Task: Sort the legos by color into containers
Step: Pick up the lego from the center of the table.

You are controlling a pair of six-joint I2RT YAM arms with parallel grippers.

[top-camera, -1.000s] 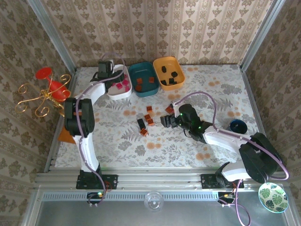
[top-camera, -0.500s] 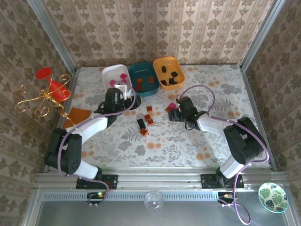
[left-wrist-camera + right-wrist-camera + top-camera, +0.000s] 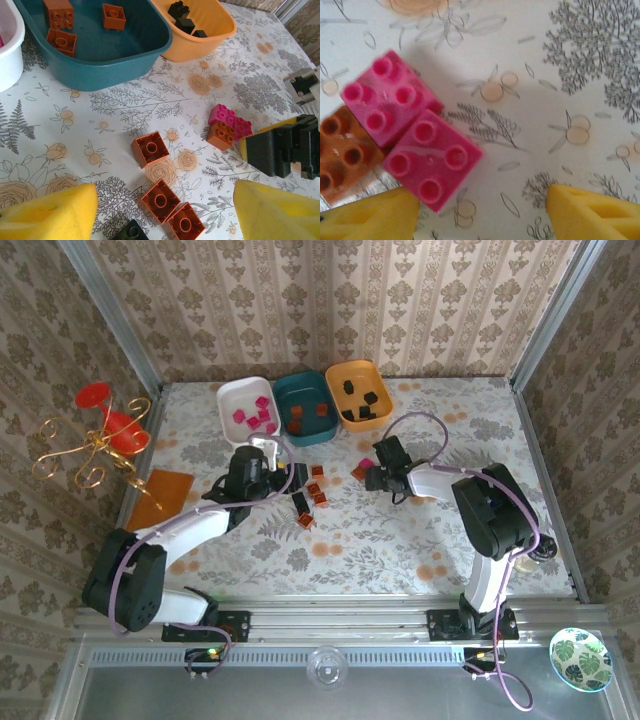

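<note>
Right wrist view: right gripper [image 3: 480, 212], released, straddles a magenta pink plastic block [image 3: 432, 160] on the floral worktop [image 3: 530, 75], seemingly for pickup.

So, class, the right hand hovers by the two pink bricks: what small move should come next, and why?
Probably shift the right hand sideways over the nearer pink brick, then lower it. Its fingers stand open with nothing between them. That brick lies off-centre, close to one finger, and touches a second pink brick, with an orange brick beside them.
</note>
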